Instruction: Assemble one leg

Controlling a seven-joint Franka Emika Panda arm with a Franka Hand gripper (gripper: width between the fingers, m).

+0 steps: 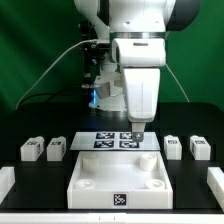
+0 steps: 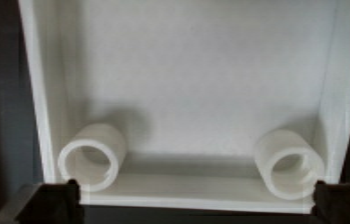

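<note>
Four small white legs with dark tags lie on the black table: two at the exterior view's left (image 1: 32,150) (image 1: 56,150) and two at its right (image 1: 173,147) (image 1: 199,149). The large white square tabletop (image 1: 100,170) lies in front, hollow side up. My gripper (image 1: 138,131) points down, just behind the tabletop's far edge and above the marker board (image 1: 105,140). It is open and empty, apart from every leg. In the wrist view the gripper (image 2: 198,196) shows as two dark fingers (image 2: 55,200) wide apart. It looks into the tabletop (image 2: 190,90) with two round corner sockets (image 2: 97,155) (image 2: 289,158). No leg shows there.
White pieces stand at the table's edges at the exterior view's left (image 1: 5,180) and right (image 1: 216,180). The robot's base and cables are behind the marker board, before a green backdrop.
</note>
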